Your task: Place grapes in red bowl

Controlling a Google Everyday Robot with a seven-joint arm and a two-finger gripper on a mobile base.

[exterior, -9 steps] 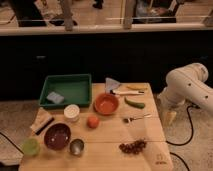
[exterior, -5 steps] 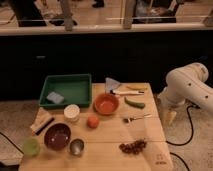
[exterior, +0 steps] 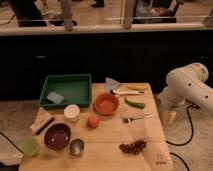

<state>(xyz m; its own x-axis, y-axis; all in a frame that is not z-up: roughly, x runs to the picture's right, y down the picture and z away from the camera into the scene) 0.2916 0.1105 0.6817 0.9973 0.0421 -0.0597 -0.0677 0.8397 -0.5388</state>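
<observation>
1. No part of the task is done. The grapes (exterior: 133,146) lie on the wooden table (exterior: 107,135), well apart from the red bowl (exterior: 106,104). They are nearer the camera than the bowl and to its right in the camera view.
2. The red bowl shows only its lighter orange inside, with nothing in it.
3. The gripper (exterior: 170,118) hangs pointing down, off the table's side, well to the right of the red bowl. Its fingers are spread and pinch nothing, and it is not near the grapes.
4. In my judgement the whole job is left: reach the bunch, close on it, carry it to the red bowl and let go.
5. Counted: 1 bunch of grapes, 1 red bowl and 1 gripper.
6. There is also 1 round orange fruit (exterior: 92,121) just in front of the red bowl, and 1 white cup (exterior: 72,113) near its left.
7. Further front-left of the red bowl stand 1 maroon bowl (exterior: 57,136), 1 metal cup (exterior: 76,146) and 1 green cup (exterior: 31,146).
8. Behind and left of the red bowl is 1 green tray (exterior: 67,80) holding 1 pale sponge (exterior: 54,97).
9. Just right of the red bowl lies 1 green vegetable (exterior: 134,103). In front of that is 1 slim utensil (exterior: 136,118), too small to name.
</observation>
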